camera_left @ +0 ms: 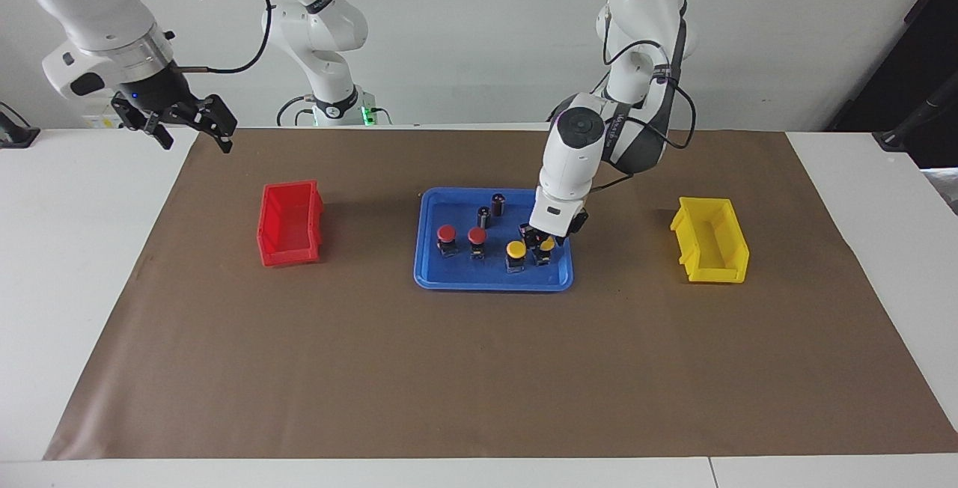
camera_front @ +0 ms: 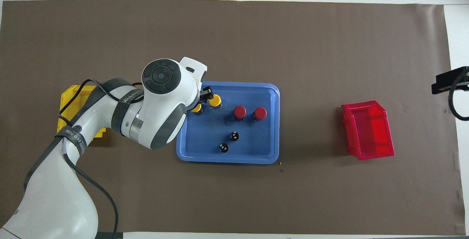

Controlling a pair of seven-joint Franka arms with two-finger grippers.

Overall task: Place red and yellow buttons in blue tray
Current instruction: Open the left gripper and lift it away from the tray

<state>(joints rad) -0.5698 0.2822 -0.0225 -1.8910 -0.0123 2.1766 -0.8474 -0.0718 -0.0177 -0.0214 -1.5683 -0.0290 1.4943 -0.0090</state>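
Waiting well off the blue tray (camera_left: 490, 284), toward the right arm's end of the table: right gripper (camera_left: 193, 132), raised over the edge of the brown mat (camera_left: 479, 368), spread wide and empty. Between it and the tray, apart from both: small red bin (camera_left: 290, 223), standing on the mat. In the tray, in a row along the part farther from the robots: first red button (camera_left: 447, 233), then second red button (camera_left: 477, 236) just beside it, both upright on black bases. Nearer to the robots within the same tray: two dark capless cylinders (camera_left: 484, 215), upright and close together. Next in the row: free yellow button (camera_left: 516, 250), upright. Just beside it, at the tray's end toward the left arm: end yellow button (camera_left: 547, 245), standing in the tray with left gripper (camera_left: 542, 237) down over it and around its cap; gripping or let go, cannot tell. Well apart from the tray, toward the left arm's end: small yellow bin (camera_left: 711, 241), on the mat.
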